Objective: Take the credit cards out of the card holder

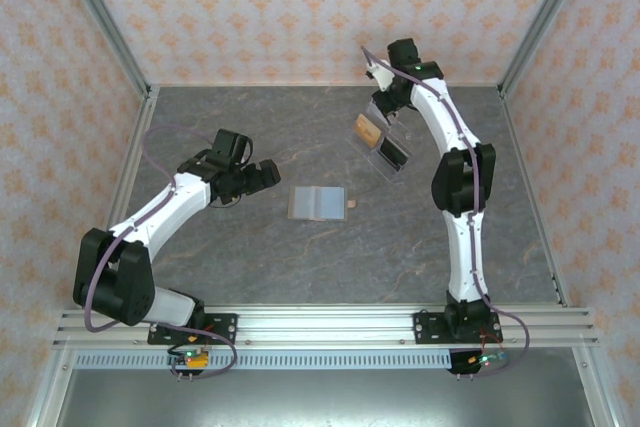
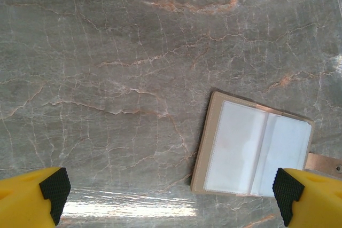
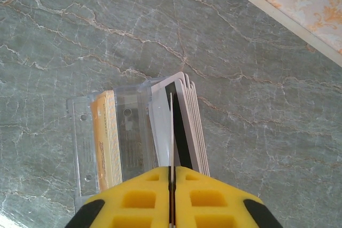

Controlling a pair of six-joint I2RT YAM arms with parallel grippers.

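Note:
The card holder (image 1: pixel 318 203) lies open and flat at mid-table, its pale clear pockets (image 2: pixel 254 150) facing up. My left gripper (image 1: pixel 262 175) hovers just left of it, open, with nothing between its fingers (image 2: pixel 53 193). My right gripper (image 3: pixel 172 170) is at the back right over a clear acrylic stand (image 1: pixel 392 155). It is shut on a thin whitish credit card (image 3: pixel 171 132), seen edge-on and held above the stand's right slot with its stack of whitish cards (image 3: pixel 192 126). Orange-yellow cards (image 3: pixel 104 137) stand in the left slot.
A small tan strap tab (image 2: pixel 323 163) sticks out of the holder's right side. The stand's clear wall (image 3: pixel 80 142) rises to the left of my right fingers. The back wall's base (image 3: pixel 278 12) runs close behind the stand. A metal rail (image 1: pixel 320 322) lines the near edge.

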